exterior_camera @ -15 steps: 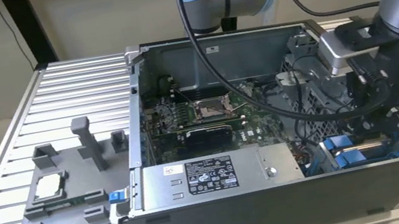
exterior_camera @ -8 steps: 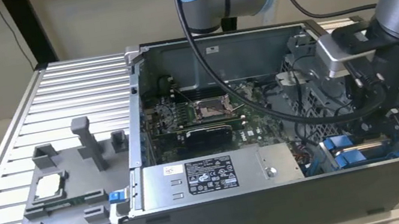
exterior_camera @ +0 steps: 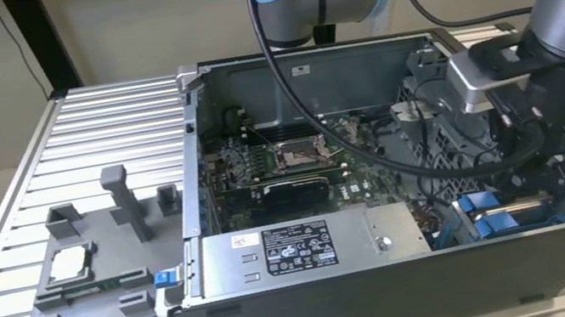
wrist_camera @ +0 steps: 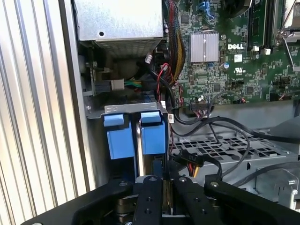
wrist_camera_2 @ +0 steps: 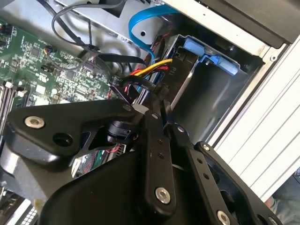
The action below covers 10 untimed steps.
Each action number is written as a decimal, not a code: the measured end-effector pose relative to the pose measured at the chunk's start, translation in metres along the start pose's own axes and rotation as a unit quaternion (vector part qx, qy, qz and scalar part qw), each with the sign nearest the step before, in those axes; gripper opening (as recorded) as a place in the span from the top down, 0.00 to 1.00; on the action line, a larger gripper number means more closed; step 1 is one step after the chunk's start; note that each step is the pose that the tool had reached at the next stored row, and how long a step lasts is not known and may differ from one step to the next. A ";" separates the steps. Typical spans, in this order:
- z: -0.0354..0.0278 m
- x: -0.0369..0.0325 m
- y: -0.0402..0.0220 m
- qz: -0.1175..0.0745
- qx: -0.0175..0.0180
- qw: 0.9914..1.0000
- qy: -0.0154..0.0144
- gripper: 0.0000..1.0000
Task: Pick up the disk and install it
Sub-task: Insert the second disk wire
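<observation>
Slatted aluminium forms the desk (exterior_camera: 0,257), and an open computer case (exterior_camera: 397,294) is stood on it toward the exterior view's right, with its side panel off. Inside the case a green motherboard (exterior_camera: 282,158) is seen, and a grey power supply box (exterior_camera: 309,244) with a white sticker is set along the case wall nearest the front edge of the desk. Beside the case, toward the exterior view's left, a grey plastic fixture (exterior_camera: 95,276) is laid on the desk, and a small square silver chip (exterior_camera: 70,261) is rested on it.

The arm is reached down into the case at the corner nearest the desk's front edge on the exterior view's right, where the drive bay is placed. The end effector (wrist_camera: 163,187) is lowered over the bay, and in the first wrist view its fingers (wrist_camera: 149,199) are seen brought close together around the thin edge of the disk (wrist_camera: 152,140), which is stood on edge in the bay. The disk is thus gripped, with its blue carrier bracket showing at the bay opening. A second blue bracket (wrist_camera: 119,138) is seated just beside it in the neighbouring slot. In the second wrist view the end effector (wrist_camera_2: 161,123) is seen above the bay wall, with the blue bracket (wrist_camera_2: 204,52) and a bundle of coloured cables (wrist_camera_2: 150,70) beyond it.
</observation>
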<state>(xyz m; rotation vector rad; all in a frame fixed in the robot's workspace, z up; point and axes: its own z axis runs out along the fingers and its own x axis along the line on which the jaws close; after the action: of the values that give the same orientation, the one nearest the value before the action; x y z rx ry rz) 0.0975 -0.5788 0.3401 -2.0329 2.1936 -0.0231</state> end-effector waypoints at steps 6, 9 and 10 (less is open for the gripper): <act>0.0010 0.0001 0.0001 0.000 0.002 1.000 0.000 1.00; 0.0017 0.0002 0.0002 0.000 0.002 1.000 0.000 1.00; 0.0020 0.0002 0.0002 0.000 0.002 1.000 0.000 1.00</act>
<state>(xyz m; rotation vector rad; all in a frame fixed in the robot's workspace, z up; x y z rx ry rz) 0.0975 -0.5788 0.3382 -2.0309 2.1909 -0.0276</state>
